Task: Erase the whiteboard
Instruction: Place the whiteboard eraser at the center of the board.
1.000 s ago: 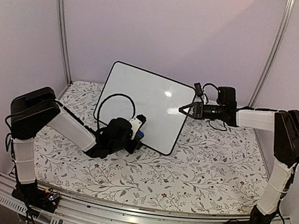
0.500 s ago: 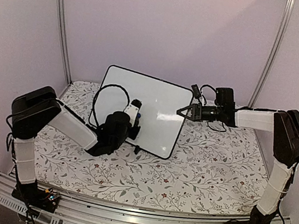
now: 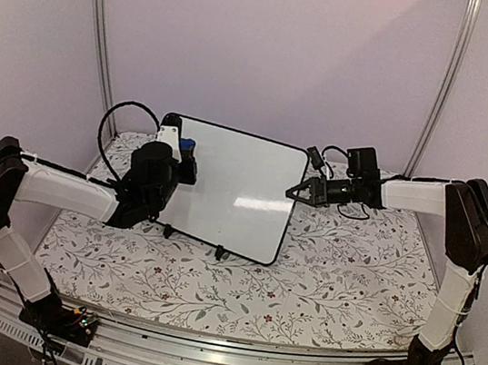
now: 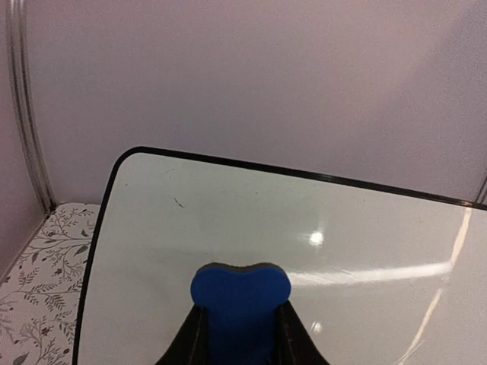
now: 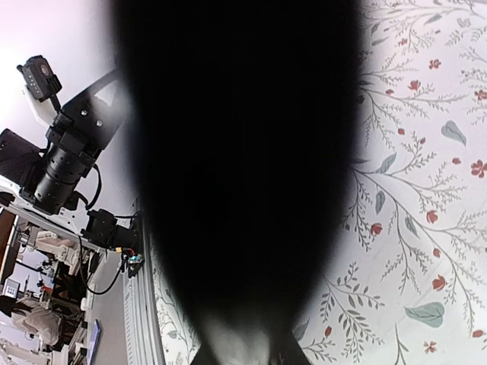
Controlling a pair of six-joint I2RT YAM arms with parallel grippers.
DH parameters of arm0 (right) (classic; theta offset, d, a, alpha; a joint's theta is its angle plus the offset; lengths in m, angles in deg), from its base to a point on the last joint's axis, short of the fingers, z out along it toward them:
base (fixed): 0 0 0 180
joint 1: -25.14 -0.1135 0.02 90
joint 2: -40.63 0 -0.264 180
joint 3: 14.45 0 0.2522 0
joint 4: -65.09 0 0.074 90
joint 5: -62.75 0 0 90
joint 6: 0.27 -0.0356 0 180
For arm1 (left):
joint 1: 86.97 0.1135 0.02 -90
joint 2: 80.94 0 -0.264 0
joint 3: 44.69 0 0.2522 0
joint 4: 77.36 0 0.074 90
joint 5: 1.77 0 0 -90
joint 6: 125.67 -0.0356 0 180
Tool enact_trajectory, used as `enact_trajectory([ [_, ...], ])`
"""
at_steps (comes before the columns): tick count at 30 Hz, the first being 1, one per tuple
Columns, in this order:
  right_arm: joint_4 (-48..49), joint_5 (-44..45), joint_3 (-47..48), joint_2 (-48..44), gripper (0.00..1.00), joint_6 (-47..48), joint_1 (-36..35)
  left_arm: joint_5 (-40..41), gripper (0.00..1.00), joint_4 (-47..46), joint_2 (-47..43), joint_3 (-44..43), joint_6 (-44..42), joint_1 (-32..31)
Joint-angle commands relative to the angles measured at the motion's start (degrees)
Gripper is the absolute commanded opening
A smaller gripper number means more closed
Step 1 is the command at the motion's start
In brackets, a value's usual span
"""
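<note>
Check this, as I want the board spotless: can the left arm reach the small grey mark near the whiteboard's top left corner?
Probably yes: the left claw holds the blue eraser over the whiteboard, close to the mark, with only bare board between.

The left arm (image 3: 64,190) rises from its near-left base to an elbow out at the left. From there the forearm runs rightward and away, with the wrist raised. The left gripper (image 3: 183,150) faces the far wall, its fingers pinched on a blue eraser (image 4: 240,298). The right arm (image 3: 419,192) stands tall at the right with its elbow high and its forearm level, reaching left. The right gripper (image 3: 294,191) tapers to a point, nipped on the right edge of the whiteboard (image 3: 234,190).
</note>
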Motion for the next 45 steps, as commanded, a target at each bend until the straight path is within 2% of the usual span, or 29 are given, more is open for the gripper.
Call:
enact_trajectory([
  [1,-11.64,0.89,-2.21,2.46,0.21,0.77,-2.16,0.33,0.0,10.07,-4.69,3.66,6.86,0.9],
  [7,-13.34,4.56,0.0,0.05,0.38,0.51,-2.12,0.91,0.0,14.72,-13.33,9.54,11.22,0.92],
  [15,-16.85,18.52,-0.93,-5.88,0.56,-1.45,-1.91,2.44,0.0,25.56,-20.72,11.59,14.68,1.01],
  [20,-16.41,27.44,-5.77,-13.9,0.62,-4.46,-1.92,2.48,0.0,33.4,-26.56,13.25,21.01,2.0],
  [24,-16.28,30.51,-8.47,-18.51,0.63,-6.24,-1.94,1.77,0.01,44.77,-27.86,11.68,27.37,4.19],
  [27,-15.71,32.3,-10.42,-21.77,0.64,-7.25,-1.98,1.82,0.13,52.16,-28.14,10.94,32.34,4.72],
  [28,-15.38,32.47,-11.1,-23.03,0.64,-7.69,-1.98,1.67,0.22,54.17,-28.52,11.02,34.09,4.9],
  [30,-14.92,32.26,-12.2,-25.2,0.65,-8.2,-2.04,1.32,0.45,57.89,-29.46,11.42,37.91,5.22],
  [34,-14.05,30.75,-13.97,-28.18,0.65,-8.11,-3.68,0.46,0.7,63.6,-30.82,12.33,44.6,6.63],
  [39,-13.6,30.21,-13.93,-28.24,0.65,-6.66,-7.8,-2.83,0.9,66.57,-31.03,14.48,49.34,9.61],
  [43,-12.51,29.48,-13.15,-27.19,0.65,-6.68,-10.17,-9.36,0.99,61.56,-31.94,19.52,51.55,13.28],
  [45,-11.66,28.99,-12.78,-26.72,0.65,-6.64,-11.11,-11.3,1.0,59.36,-31.73,21.56,52.44,15.1],
])
